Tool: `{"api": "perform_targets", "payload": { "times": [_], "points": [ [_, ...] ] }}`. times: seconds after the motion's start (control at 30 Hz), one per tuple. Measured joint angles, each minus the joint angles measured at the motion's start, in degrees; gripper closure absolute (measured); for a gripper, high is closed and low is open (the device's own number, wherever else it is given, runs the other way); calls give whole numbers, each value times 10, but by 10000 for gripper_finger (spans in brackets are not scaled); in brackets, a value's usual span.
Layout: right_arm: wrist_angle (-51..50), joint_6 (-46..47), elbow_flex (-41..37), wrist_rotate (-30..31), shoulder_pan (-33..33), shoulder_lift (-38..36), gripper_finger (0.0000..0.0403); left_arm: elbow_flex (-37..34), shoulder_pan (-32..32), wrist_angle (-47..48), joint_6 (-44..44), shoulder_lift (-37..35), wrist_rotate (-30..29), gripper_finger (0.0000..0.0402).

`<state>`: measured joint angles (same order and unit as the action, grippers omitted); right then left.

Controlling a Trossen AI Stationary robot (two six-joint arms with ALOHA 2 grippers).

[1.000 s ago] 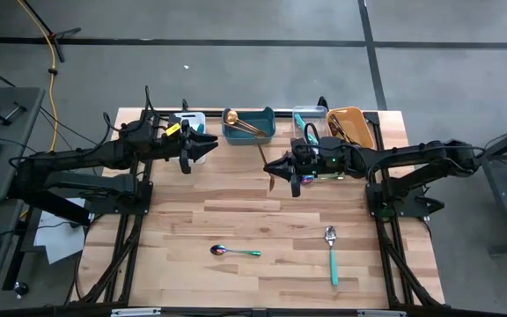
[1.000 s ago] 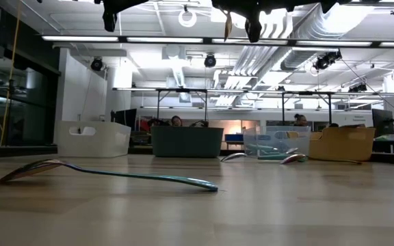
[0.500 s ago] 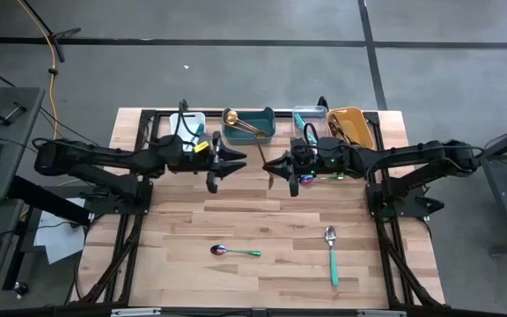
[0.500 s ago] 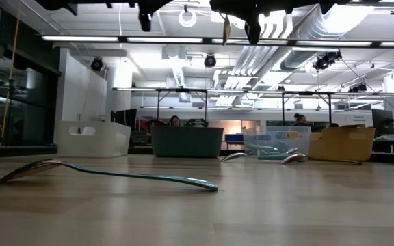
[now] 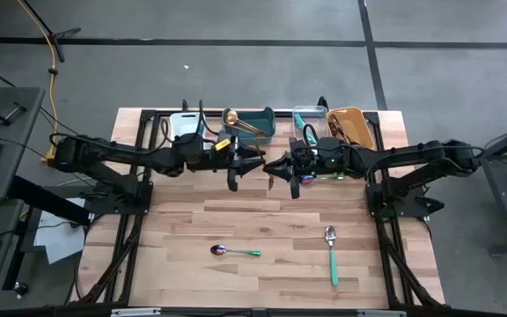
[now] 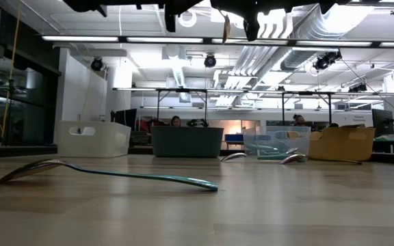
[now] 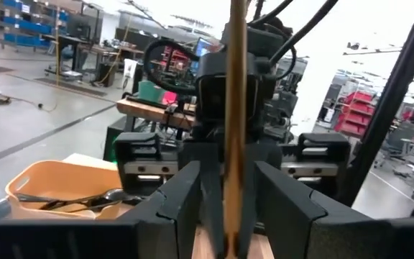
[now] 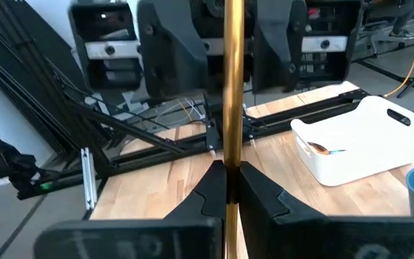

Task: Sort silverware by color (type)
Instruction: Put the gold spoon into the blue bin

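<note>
A gold spoon [image 5: 271, 182] hangs high above the table's middle, with my right gripper [image 5: 275, 165] shut on its handle. My left gripper [image 5: 252, 165] has come up from the left and is open. In the left wrist view its fingers [image 7: 182, 198] stand on either side of the gold handle [image 7: 236, 108] with a gap on each side. An iridescent spoon with a green handle [image 5: 234, 252] and a silver spoon with a teal handle [image 5: 332, 254] lie flat on the near half of the table. The iridescent one lies in front in the low view [image 6: 108, 174]. My right gripper pinches the gold spoon's handle [image 8: 231, 155] between its two fingers, partway along its length. The fingers reach in about level from the table's right side and lie across the handle. The spoon is lifted clear of the table, its bowl end [image 6: 226, 26] pointing down.
Along the far edge stand a white bin [image 5: 189, 121], a teal bin [image 5: 267, 117] with gold pieces, a clear bin [image 5: 309, 113] and an orange bin [image 5: 362, 123] with dark pieces. Black frame rails run down both sides of the table.
My left gripper has travelled toward the table's right edge, from beside the white bin up to the gold spoon, and has rolled a little. Its fingers now stand around the handle. My right gripper and the spoon have kept their place.
</note>
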<state>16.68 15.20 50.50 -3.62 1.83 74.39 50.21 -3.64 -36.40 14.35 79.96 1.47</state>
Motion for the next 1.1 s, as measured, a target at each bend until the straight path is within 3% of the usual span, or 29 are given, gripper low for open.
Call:
{"api": "perform_targets", "payload": {
  "times": [0.17, 0.33, 0.4, 0.57, 0.7, 0.97, 1.1],
  "points": [
    [-10, -3, 0, 0, 0, 0, 394, 1, 0, 5, -20, 0, 11, 290],
    [-10, -3, 0, 0, 0, 0, 393, 1, -1, 5, -10, 0, 12, 370],
    [-10, -5, 0, -1, 0, 0, 383, 1, -1, 5, -8, 0, 11, 385],
    [-9, 19, 0, 1, 0, 0, 339, 1, -2, 10, -13, -1, 7, 385],
    [-18, 25, 0, -8, 3, -9, 317, 0, -16, 66, -17, -30, 9, 385],
    [-95, 23, 0, -5, 29, -80, 303, 0, -49, 264, -69, -159, -8, 385],
    [-148, 22, 0, 6, 36, -113, 302, -5, -50, 304, -75, -217, -14, 385]
  ]
}}
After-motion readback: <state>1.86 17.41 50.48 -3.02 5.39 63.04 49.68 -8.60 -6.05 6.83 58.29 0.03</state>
